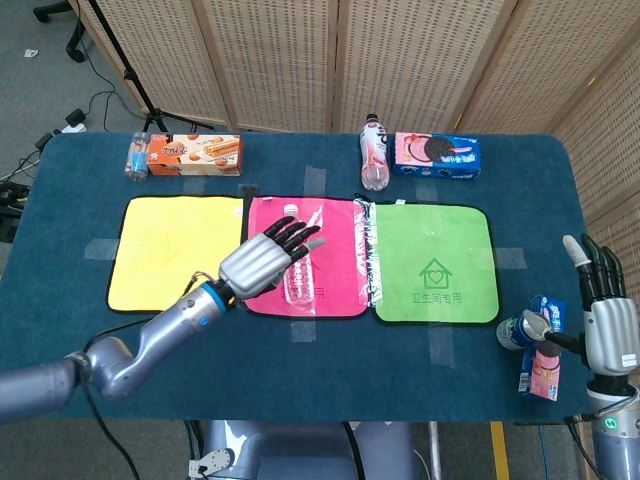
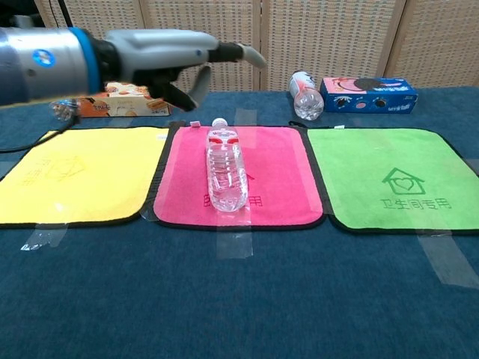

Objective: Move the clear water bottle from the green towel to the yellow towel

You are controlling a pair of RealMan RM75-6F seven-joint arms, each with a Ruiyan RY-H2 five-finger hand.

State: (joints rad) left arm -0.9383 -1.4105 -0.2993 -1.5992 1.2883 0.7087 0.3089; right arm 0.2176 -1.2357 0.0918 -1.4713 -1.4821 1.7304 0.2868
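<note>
The clear water bottle [image 2: 226, 170] is seen lying mid-frame on the pink towel [image 2: 277, 176], with the left hand [image 1: 268, 260] spread empty above it. A roll away from the yellow towel [image 1: 176, 250] could be caused by a glancing touch. The right hand [image 1: 605, 320], lower right, is held empty, fingers apart.

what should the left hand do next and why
Probably lower the left hand onto the clear water bottle and close around it. The hand is open above the bottle, which lies on its side on the pink towel, not yet on the yellow towel.

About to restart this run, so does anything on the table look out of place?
Yes. The clear water bottle lies on its side on the pink towel, not the green towel named as its starting place; the green one is bare.
</note>
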